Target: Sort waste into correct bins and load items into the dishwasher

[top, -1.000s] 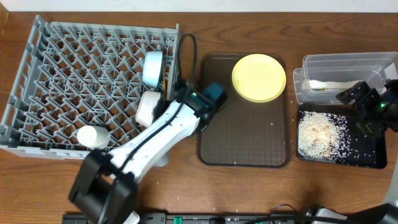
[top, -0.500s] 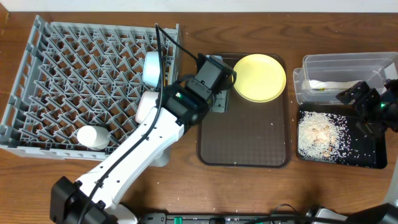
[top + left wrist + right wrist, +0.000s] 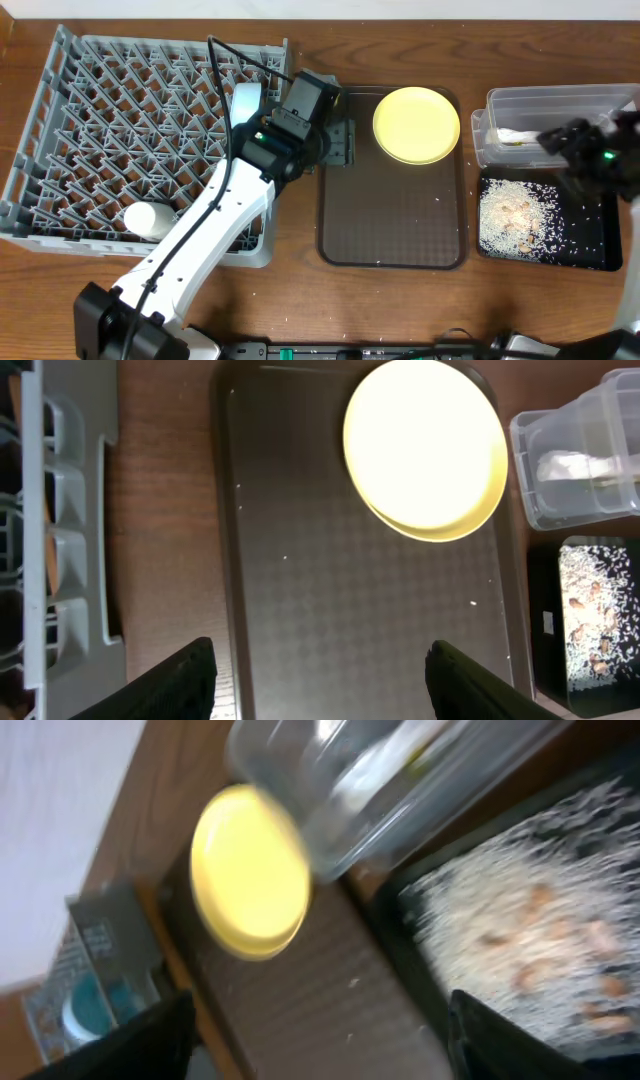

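Note:
The yellow plate (image 3: 416, 124) lies at the back of the brown serving tray (image 3: 392, 230); it also shows in the left wrist view (image 3: 424, 448) and blurred in the right wrist view (image 3: 250, 872). My left gripper (image 3: 343, 146) is open and empty over the tray's left edge, beside the grey dish rack (image 3: 100, 110). The rack holds a light blue bowl (image 3: 246, 108), a white bowl (image 3: 238, 172) and a white cup (image 3: 148, 220). My right gripper (image 3: 556, 142) is open and empty over the clear tub (image 3: 548, 104), which holds white paper (image 3: 530, 135). Rice scraps (image 3: 516, 214) lie in the black tray (image 3: 590, 250).
The brown serving tray carries a few rice grains (image 3: 285, 557). The rack's wall (image 3: 75, 530) stands left of my left gripper. The clear tub (image 3: 580, 455) and black tray (image 3: 590, 620) sit right of the serving tray. Bare wooden table (image 3: 400, 310) lies in front.
My left arm swung from the rack's right side back and right, over the serving tray's left edge. My right gripper shifted slightly toward the tub.

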Controlling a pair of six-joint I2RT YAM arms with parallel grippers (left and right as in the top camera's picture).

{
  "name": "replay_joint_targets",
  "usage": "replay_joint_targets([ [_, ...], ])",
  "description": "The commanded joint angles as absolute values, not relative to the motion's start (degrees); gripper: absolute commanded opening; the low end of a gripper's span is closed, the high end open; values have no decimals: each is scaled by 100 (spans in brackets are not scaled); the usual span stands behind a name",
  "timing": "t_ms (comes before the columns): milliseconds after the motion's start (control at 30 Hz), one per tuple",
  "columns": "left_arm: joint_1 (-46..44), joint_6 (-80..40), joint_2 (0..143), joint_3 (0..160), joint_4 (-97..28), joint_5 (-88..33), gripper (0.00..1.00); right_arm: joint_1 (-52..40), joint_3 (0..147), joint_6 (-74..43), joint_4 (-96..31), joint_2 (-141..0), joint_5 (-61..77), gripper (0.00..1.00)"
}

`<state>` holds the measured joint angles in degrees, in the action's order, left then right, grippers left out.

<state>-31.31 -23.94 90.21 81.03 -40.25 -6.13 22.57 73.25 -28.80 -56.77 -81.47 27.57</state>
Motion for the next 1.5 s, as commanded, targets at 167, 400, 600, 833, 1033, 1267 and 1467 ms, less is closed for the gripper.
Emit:
replay_joint_targets([
  [167, -3103, -2239, 9054, 8134, -3990, -709, 69, -537, 6539, -5728, -5301, -8224, 290, 64],
  [400, -3103, -2056, 9054, 8134, -4077, -709, 70, -1737, 6117, -6637, -3844, -8772, -1321, 69],
  [600, -3103, -2056, 9054, 8134, -4156, -709, 70, -1898, 6117, -6646, -3247, -9660, -1308, 69],
  [833, -3103, -2056, 9054, 8134, -4171, -707, 70, -1852, 6117, -6639, -2842, -10464, -864, 63],
  [1033, -3103, -2058, 9054, 8134, -4257, -707, 69, -1861, 6117, -6283, -3177, -10600, -829, 36],
  [1267, -3103, -2027, 9054, 8134, -4283, -709, 70, -1809, 6117, -5859, -3924, -10565, -722, 10],
  [1467, -3103, -1455, 9056, 8101, -4292, -707, 75, -1732, 6143, -4348, -3922, -10565, -163, 1],
])
